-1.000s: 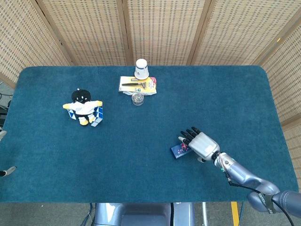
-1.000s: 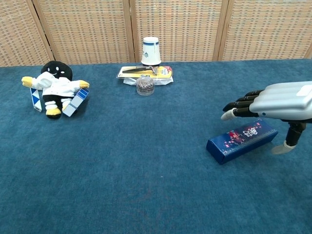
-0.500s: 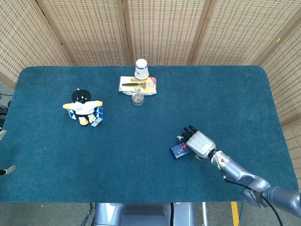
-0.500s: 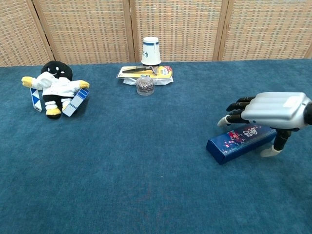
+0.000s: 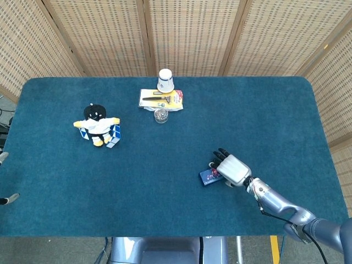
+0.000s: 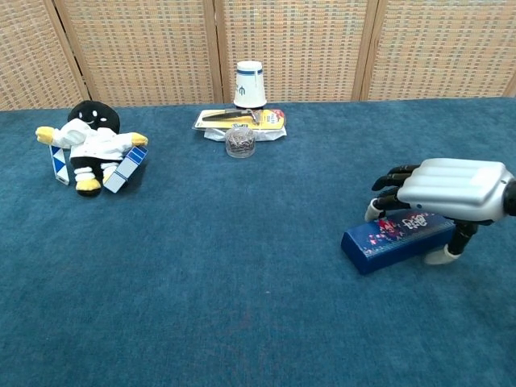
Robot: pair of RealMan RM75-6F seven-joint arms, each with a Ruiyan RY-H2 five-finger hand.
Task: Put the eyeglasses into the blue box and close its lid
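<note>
Right hand (image 6: 451,190) lies palm-down over the blue box (image 6: 395,239), fingers (image 6: 393,179) spread past its far edge, thumb at the near side; a firm grasp cannot be confirmed. Box lies closed on the blue table (image 5: 165,181), right of centre. Eyeglasses not visible. Left hand out of view except for its fingertips at the left edge of the head view.

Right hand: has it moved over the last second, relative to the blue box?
Yes. In the chest view the right hand has come down toward the blue box, so the gap above the lid has nearly closed; actual contact cannot be told.
</note>
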